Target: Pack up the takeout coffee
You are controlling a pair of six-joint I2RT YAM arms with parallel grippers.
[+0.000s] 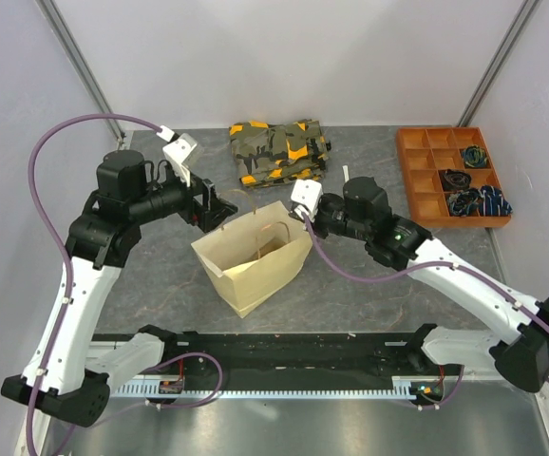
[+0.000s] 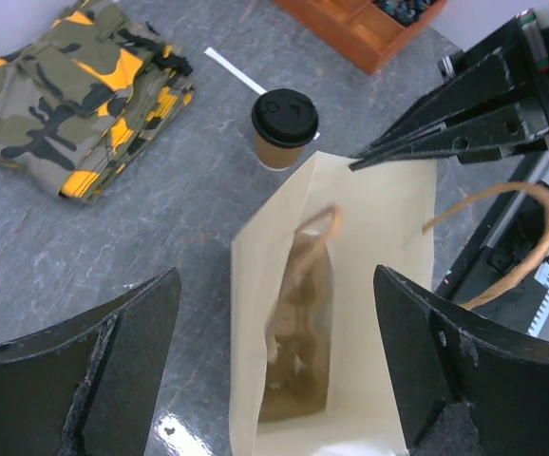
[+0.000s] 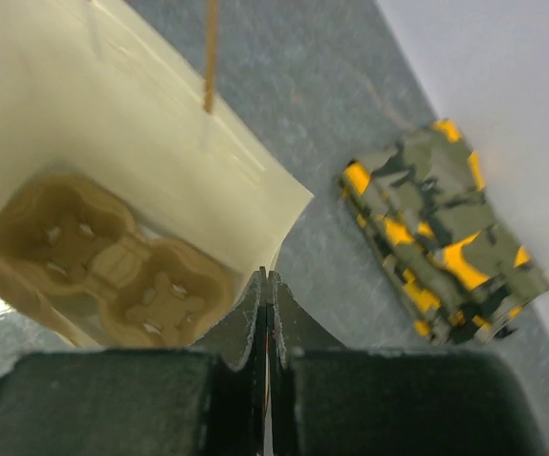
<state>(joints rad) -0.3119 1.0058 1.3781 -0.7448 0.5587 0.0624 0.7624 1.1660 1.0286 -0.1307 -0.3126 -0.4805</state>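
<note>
both flank the bag (image 2: 374,214): left gripper (image 2: 276,277) apart, right gripper (image 3: 266,281) together, cup (image 2: 284,128) hidden overhead.

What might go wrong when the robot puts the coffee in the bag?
1. The right gripper seems to pinch the bag by one rim only; it might tip or crumple.
2. A handle droops across the opening and may snag the coffee.
3. The coffee stands close beside the bag, so shifting the bag may knock it over.
</note>
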